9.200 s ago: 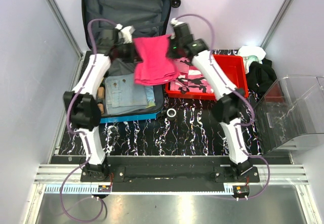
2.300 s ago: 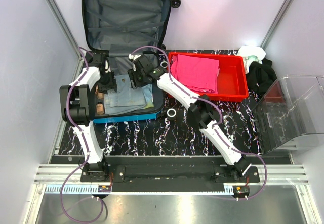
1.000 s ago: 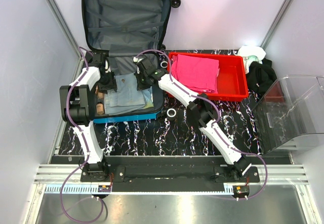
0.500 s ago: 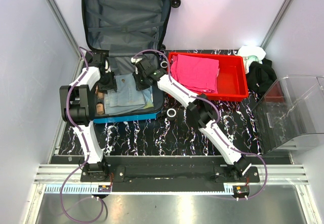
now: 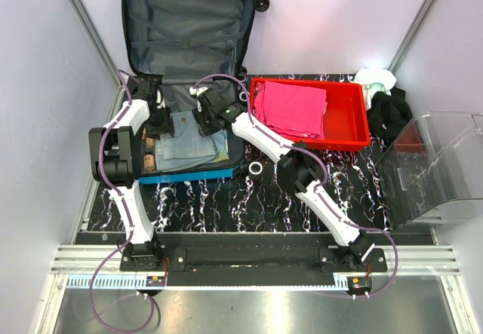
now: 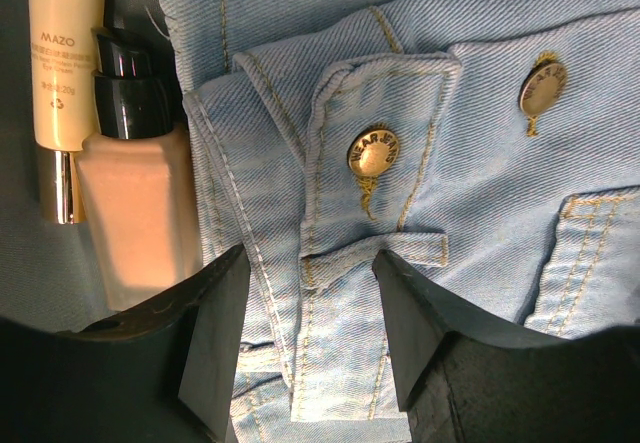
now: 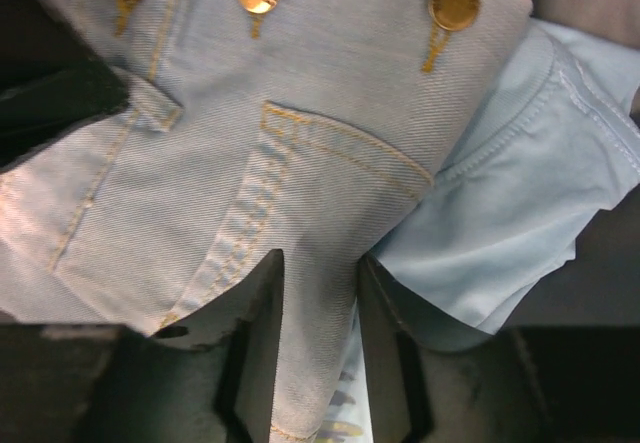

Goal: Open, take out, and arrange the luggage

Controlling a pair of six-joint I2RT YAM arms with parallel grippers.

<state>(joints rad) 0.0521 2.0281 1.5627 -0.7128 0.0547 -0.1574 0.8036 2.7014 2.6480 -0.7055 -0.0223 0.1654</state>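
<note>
- The bench [image 5: 226, 198] is black with white wiggly lines. Pale walls [image 5: 45, 123] stand close on the left, the back and the right.
- The luggage [image 5: 189, 32] lies open at the far left of the bench. Its lid leans up against the back wall and its blue bottom half lies flat, near the left wall.
- In the bottom half lie jeans [image 5: 189, 142]. Just beside them are a bottle of skin-coloured cream [image 6: 135, 213] and a pale tube [image 6: 62, 83] (the tube says MAZO).
- A light blue cloth [image 7: 500, 223] peeks out from under the jeans.
- The left arm [image 5: 124, 145] reaches into the case from the left. The left jaws stand open, low over the jeans near a gold button [image 6: 372, 150], and hold nothing.
- The right arm [image 5: 302, 168] stretches across from the right. The right jaws are a little apart, with jeans cloth showing in the gap.
- A red tray [image 5: 343, 115] sits just right of the case with a folded pink cloth [image 5: 290, 108] in it.
- A small ring [image 5: 256, 168] lies near the case's front corner.
- A clear bin [image 5: 445, 168] fills the right edge, with a black cloth [image 5: 391, 111] behind it.
- The widest strip of bench top runs along the front, next to the metal rail [image 5: 241, 274].
</note>
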